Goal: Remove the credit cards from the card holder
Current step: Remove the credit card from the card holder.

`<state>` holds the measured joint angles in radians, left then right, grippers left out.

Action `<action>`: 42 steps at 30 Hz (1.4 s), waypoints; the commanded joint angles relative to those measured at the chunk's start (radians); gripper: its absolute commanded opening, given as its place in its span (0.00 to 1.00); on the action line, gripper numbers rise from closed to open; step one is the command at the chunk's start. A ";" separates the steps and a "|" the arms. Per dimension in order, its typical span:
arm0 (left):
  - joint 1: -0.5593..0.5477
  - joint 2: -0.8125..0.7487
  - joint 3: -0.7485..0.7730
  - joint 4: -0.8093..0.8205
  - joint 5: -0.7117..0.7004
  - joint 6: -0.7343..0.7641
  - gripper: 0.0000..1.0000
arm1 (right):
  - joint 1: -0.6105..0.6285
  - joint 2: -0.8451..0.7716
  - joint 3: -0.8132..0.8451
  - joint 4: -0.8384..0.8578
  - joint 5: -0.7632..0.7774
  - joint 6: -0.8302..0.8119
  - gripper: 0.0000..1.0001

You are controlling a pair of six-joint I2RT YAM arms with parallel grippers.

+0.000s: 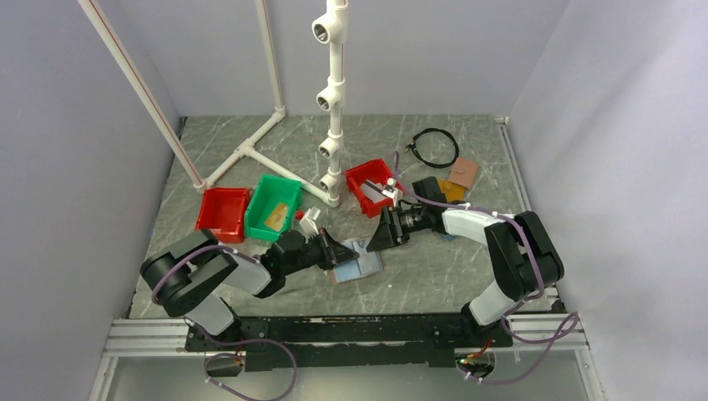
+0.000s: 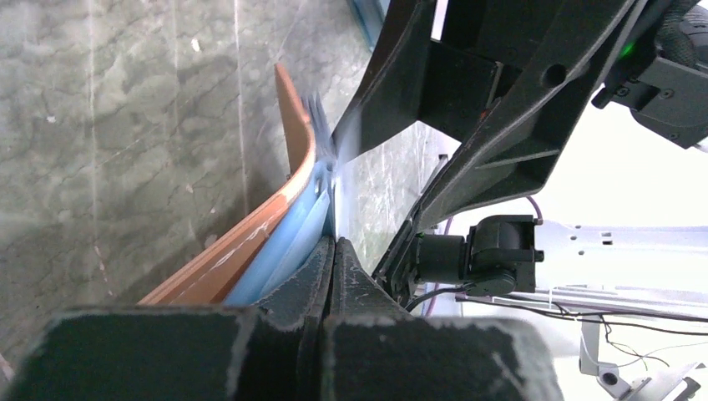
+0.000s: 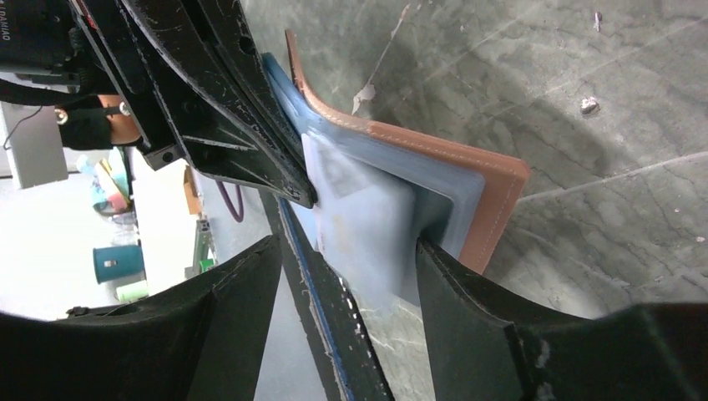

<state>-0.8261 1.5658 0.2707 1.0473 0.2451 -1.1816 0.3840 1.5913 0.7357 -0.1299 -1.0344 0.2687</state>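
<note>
– Left gripper point(image 2: 332, 255) fingertips, nearest the lens: what are they doing?
– They are pressing fully together on the card holder point(image 2: 250, 242), pinching its edge at the light blue lining. It is being held open above the table point(image 2: 125, 125), directly between the two grippers.
– And the right gripper point(image 3: 346, 251)?
– Its jaws are standing wide apart and gripping nothing. They are straddling a pale card point(image 3: 367, 209), probably the grey-white one, which is protruding from a pocket.
– How is that card likely handling?
– It is looking thin, light, stiff and slick. The leather is flexing and curling up beside the left fingers. Pinching the card's exposed end is appearing the soundest hold.
– Surface and room?
– A hard, smooth, marbled tabletop is running under both hands. Beyond the left gripper a red bin point(image 1: 219, 219), a green bin point(image 1: 265, 185) and a white pipe frame point(image 1: 334, 100) are standing. Plain walls are enclosing the cell.
</note>
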 commanded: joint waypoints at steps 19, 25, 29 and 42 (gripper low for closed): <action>-0.001 -0.093 0.035 0.088 0.011 0.058 0.00 | -0.030 -0.081 -0.007 0.088 -0.204 0.046 0.58; 0.000 -0.104 0.043 0.072 0.014 0.063 0.00 | -0.030 -0.089 -0.018 0.125 -0.232 0.083 0.47; -0.001 -0.089 0.048 0.096 0.026 0.056 0.03 | -0.027 -0.087 -0.021 0.125 -0.242 0.086 0.26; -0.001 -0.067 0.031 0.173 0.052 0.041 0.51 | -0.033 -0.122 -0.044 0.294 -0.349 0.217 0.00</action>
<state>-0.8261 1.4963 0.2813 1.1606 0.2829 -1.1473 0.3447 1.5330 0.7002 0.0399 -1.2533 0.4046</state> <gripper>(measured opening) 0.511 0.015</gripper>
